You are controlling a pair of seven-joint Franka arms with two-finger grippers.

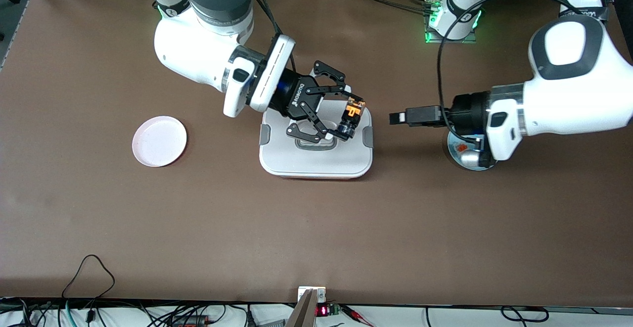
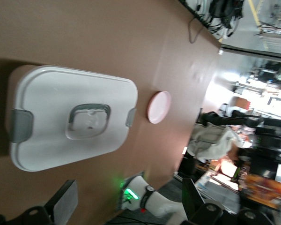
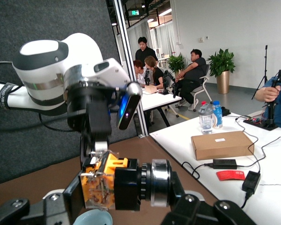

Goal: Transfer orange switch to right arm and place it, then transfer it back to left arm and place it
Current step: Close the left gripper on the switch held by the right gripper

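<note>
So the right gripper (image 1: 346,114) clutched the orange switch (image 1: 352,112) over the box (image 1: 316,161), while the left gripper (image 1: 395,118) hovered just beside, fingers spread wide.

The white box (image 2: 72,117) with grey latches and recessed handle fills the frame's left on the brown worktop (image 2: 107,37); a pink plate (image 2: 158,107) lies near centre, apart from it.

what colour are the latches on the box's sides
Grey latches on the white box, clearest in the left wrist view.
</note>
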